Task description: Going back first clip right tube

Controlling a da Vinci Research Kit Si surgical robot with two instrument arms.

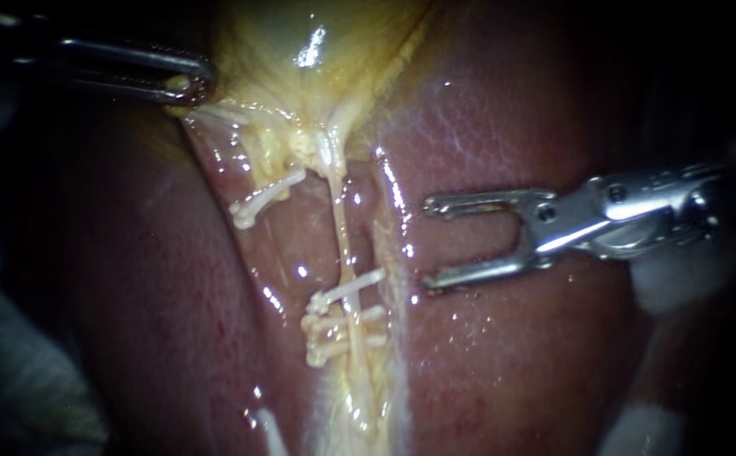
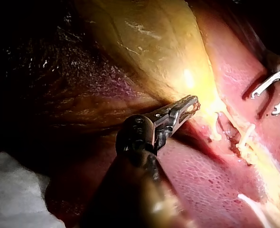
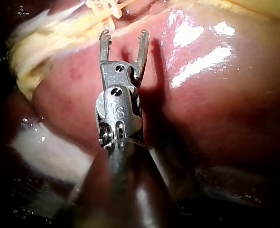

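A thin pale tube [image 1: 340,228] runs down from the yellow gallbladder [image 1: 300,59]. White clips [image 1: 344,325] sit stacked across its lower part, the top one [image 1: 346,289] slanted. Another white clip [image 1: 266,196] lies to the left, higher up. My right instrument [image 1: 428,243] comes in from the right with its jaws open and empty, just right of the tube and apart from it. In the right wrist view its jaws [image 3: 123,40] point at the clips [image 3: 107,9]. My left instrument [image 1: 186,84] is at the upper left, shut on the gallbladder's edge [image 2: 197,102].
Glossy red liver [image 1: 511,355] lies on both sides of the tube and under my right instrument. White gauze [image 1: 663,283] shows beneath the right shaft and beside it [image 3: 45,152]. The left side of the endoscope view is dark.
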